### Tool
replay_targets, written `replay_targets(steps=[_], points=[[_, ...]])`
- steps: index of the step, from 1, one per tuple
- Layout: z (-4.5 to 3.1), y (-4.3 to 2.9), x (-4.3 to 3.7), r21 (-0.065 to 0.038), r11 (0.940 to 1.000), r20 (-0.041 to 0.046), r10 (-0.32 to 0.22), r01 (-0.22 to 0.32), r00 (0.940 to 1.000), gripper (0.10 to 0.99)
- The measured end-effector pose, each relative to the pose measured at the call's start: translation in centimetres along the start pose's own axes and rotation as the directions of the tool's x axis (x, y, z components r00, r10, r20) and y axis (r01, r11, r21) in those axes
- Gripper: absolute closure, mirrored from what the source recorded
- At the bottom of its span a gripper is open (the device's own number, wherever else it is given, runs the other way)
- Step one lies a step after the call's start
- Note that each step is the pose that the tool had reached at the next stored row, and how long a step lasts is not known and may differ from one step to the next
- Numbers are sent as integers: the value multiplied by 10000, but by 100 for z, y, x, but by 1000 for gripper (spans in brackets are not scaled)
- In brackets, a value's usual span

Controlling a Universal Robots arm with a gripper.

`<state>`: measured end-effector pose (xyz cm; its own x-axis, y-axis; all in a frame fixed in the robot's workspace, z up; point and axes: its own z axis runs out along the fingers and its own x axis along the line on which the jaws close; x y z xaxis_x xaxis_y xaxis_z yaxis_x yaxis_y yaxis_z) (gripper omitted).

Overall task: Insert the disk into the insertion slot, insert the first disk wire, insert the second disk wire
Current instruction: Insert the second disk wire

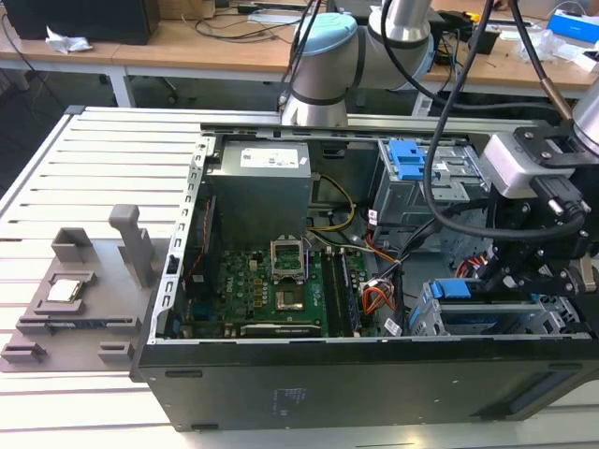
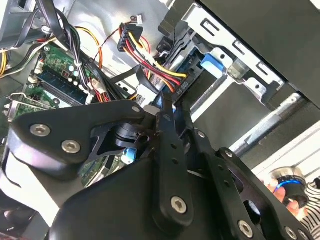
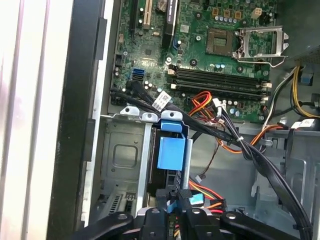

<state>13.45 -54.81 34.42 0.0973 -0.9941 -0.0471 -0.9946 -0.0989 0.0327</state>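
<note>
The disk (image 1: pixel 482 316), in its bright blue carrier (image 3: pixel 172 150), lies inside the insertion slot (image 1: pixel 426 318), the low perforated cage (image 3: pixel 122 150) at the case's corner on the exterior view's right. My gripper (image 1: pixel 510 281) hangs right over the disk's rear end. In both wrist views its fingers stand close together, gripper (image 3: pixel 173 202) and gripper (image 2: pixel 167 102), pinching the connector end of a disk wire. That red, yellow and black disk wire (image 2: pixel 150 62) runs up to the rear of the disk (image 2: pixel 212 64). Whether the plug is seated is hidden by the fingers.
The green motherboard (image 1: pixel 281 281) covers part of the case floor, with the power supply (image 1: pixel 257 187) behind it. A taller cage with a blue latch (image 1: pixel 410 159) stands at the back. Black cables (image 3: pixel 200 125) and orange wires (image 3: pixel 200 100) cross beside the slot. A grey fixture (image 1: pixel 75 299) lies outside, on the exterior view's left.
</note>
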Motion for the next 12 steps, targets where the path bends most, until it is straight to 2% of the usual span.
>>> replay_targets(steps=[2, 3, 5, 6, 7, 10, 12], points=[[-72, 1, -23, -7, 10000, -72, 3, -3, 10000, 863], [-107, 0, -46, -14, 10000, -142, 6, -6, 9999, 875], [-141, -1, -61, -20, 10000, -206, 7, -8, 9998, 980], [-184, 0, -75, -27, 10000, -271, 10, -11, 9996, 980], [-209, 0, -80, -29, 10000, -300, 11, -12, 9995, 980], [-269, 2, -87, -33, 10000, -337, 12, -13, 9994, 980], [-272, 2, -87, -33, 10000, -333, 12, -13, 9994, 980]])
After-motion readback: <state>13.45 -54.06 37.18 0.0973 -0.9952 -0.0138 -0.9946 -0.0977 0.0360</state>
